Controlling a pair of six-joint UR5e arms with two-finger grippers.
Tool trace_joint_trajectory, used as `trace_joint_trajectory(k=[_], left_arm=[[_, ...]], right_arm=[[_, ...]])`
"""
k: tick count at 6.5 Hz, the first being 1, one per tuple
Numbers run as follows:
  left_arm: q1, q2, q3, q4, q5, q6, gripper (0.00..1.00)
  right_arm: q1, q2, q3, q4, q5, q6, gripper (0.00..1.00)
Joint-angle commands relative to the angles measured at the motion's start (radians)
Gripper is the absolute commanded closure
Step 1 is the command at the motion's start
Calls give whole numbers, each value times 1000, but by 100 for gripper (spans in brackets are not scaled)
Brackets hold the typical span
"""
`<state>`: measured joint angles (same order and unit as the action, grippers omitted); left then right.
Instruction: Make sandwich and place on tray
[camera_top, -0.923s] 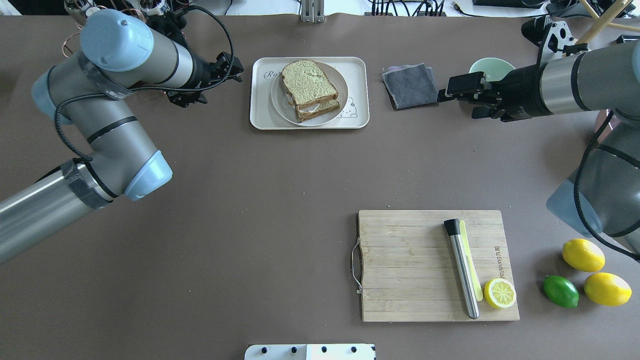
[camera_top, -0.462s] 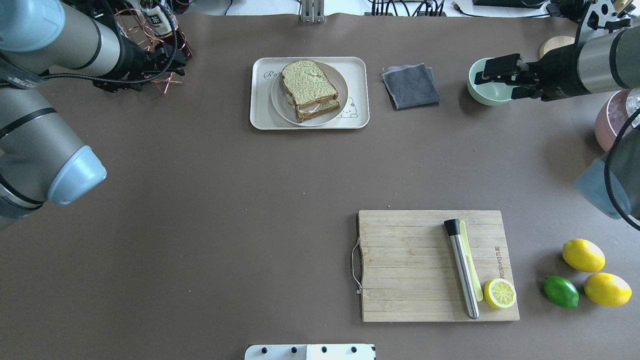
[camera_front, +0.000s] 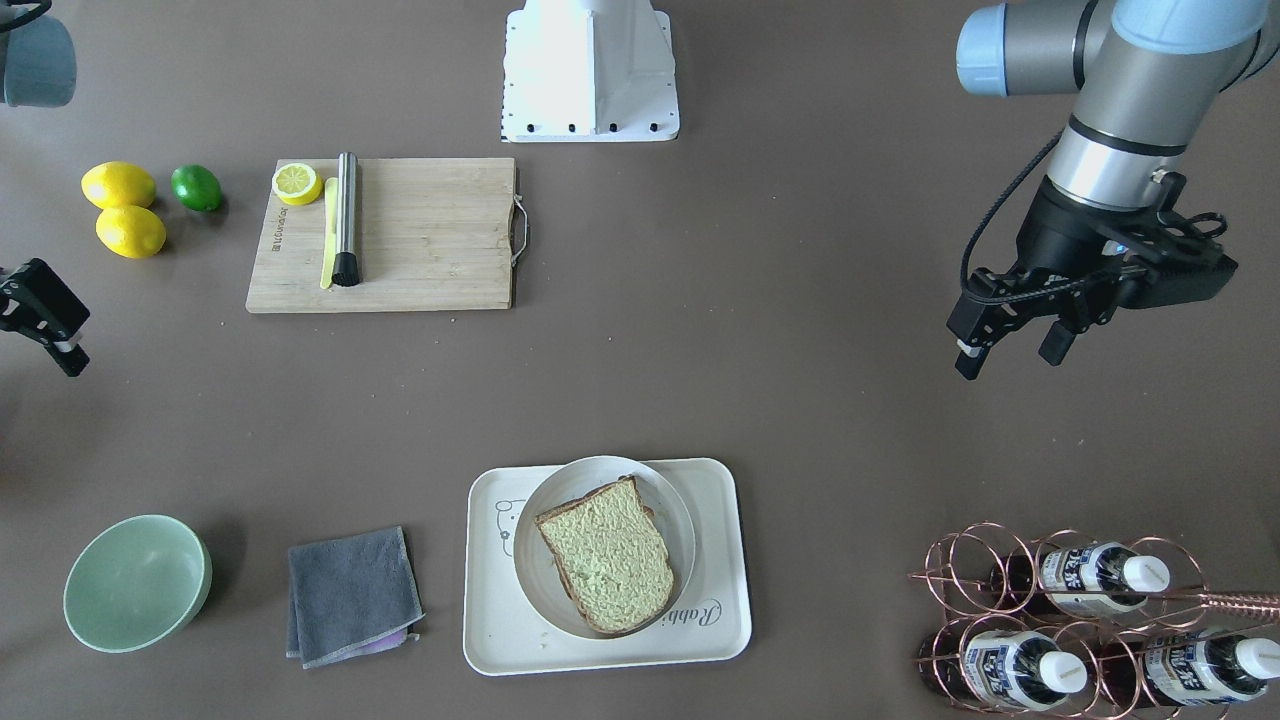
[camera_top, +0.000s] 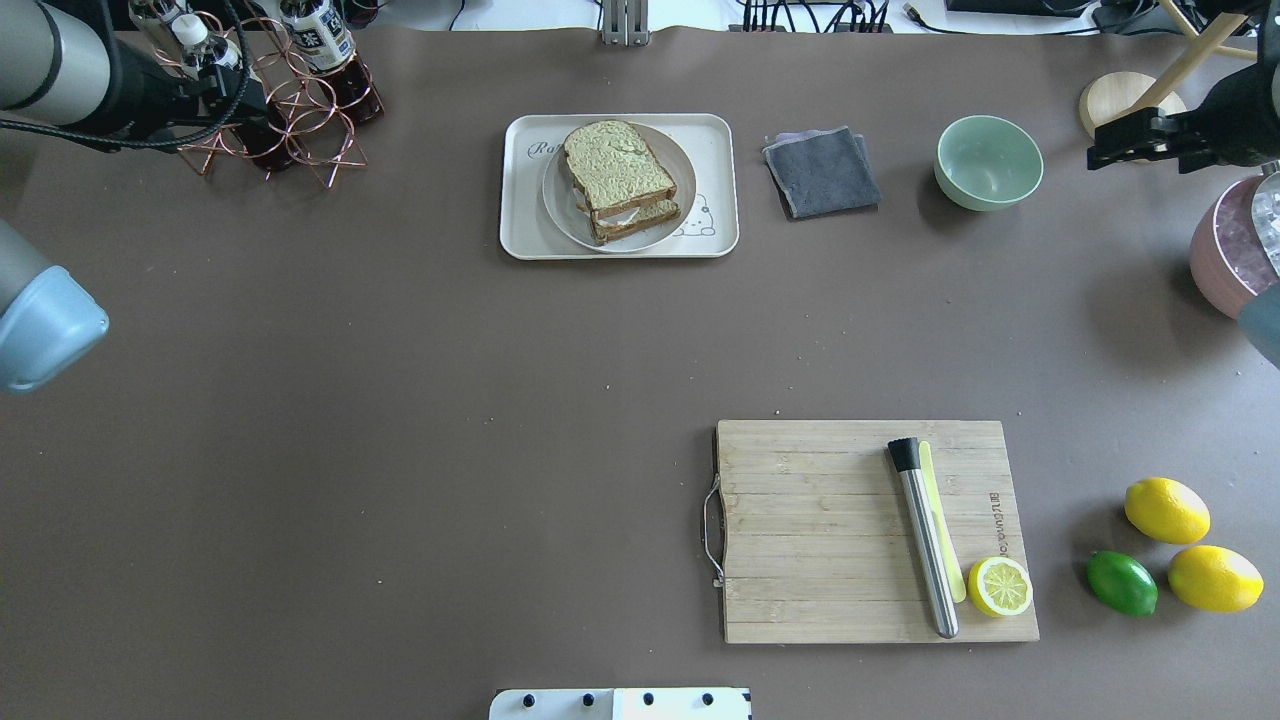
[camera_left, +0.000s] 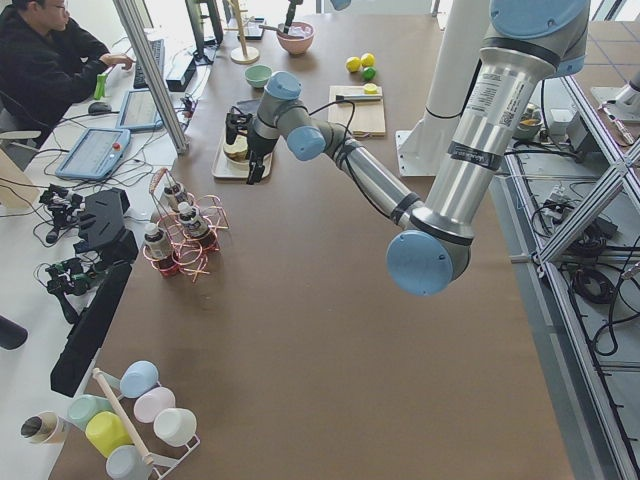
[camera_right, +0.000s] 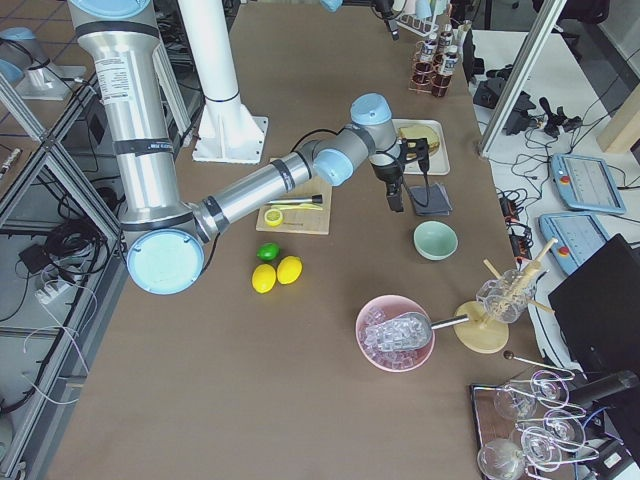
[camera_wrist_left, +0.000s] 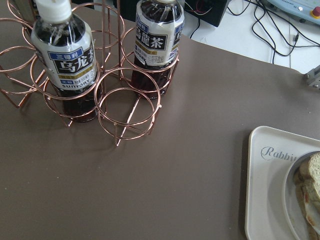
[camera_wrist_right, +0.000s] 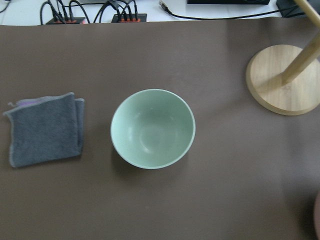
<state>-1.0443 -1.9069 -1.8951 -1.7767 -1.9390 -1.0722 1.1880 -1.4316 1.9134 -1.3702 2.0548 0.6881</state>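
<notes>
Near the robot's side of the desk (camera_top: 400, 400), nothing needs touching. Farther out, the left hand (camera_front: 1005, 360) hangs spread and empty; the right hand (camera_top: 1105, 150), the same. Farthest, the sandwich (camera_top: 617, 175) sits on a plate (camera_top: 555, 205) on the tray (camera_top: 520, 228), so I'd just park both arms wide of the bottle rack (camera_top: 300, 130).

At my one o'clock a green bowl (camera_top: 988, 162) is sitting near a grey cloth (camera_top: 822, 171); at two o'clock a steel muddler (camera_top: 925, 540) is lying on the cutting board (camera_top: 810, 530).
</notes>
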Motion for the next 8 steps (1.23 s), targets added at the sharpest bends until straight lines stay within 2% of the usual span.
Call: trace_joint_trajectory(k=[1, 2, 3, 4, 5, 6, 7, 8], left_arm=[[-159, 93, 2, 20, -114, 255, 2], [-253, 132, 10, 63, -174, 431, 2], [-361, 134, 5, 192, -213, 625, 2], [-437, 135, 10, 283, -216, 764, 2], [-485, 161, 22, 356, -225, 888, 2], [-517, 211, 24, 384, -339, 988, 2], [-552, 279, 18, 381, -425, 1035, 2], [-560, 329, 22, 372, -455, 1040, 2]], right_arm=[[150, -85, -14, -113, 11, -346, 0], [224, -120, -17, -169, 37, -460, 0], [325, -136, -28, -273, 115, -634, 0], [403, -145, -55, -370, 139, -795, 0], [451, -148, -104, -409, 171, -861, 0], [472, -185, -150, -396, 220, -915, 0], [499, -206, -155, -395, 249, -933, 0], [507, -225, -162, -397, 281, -934, 0]])
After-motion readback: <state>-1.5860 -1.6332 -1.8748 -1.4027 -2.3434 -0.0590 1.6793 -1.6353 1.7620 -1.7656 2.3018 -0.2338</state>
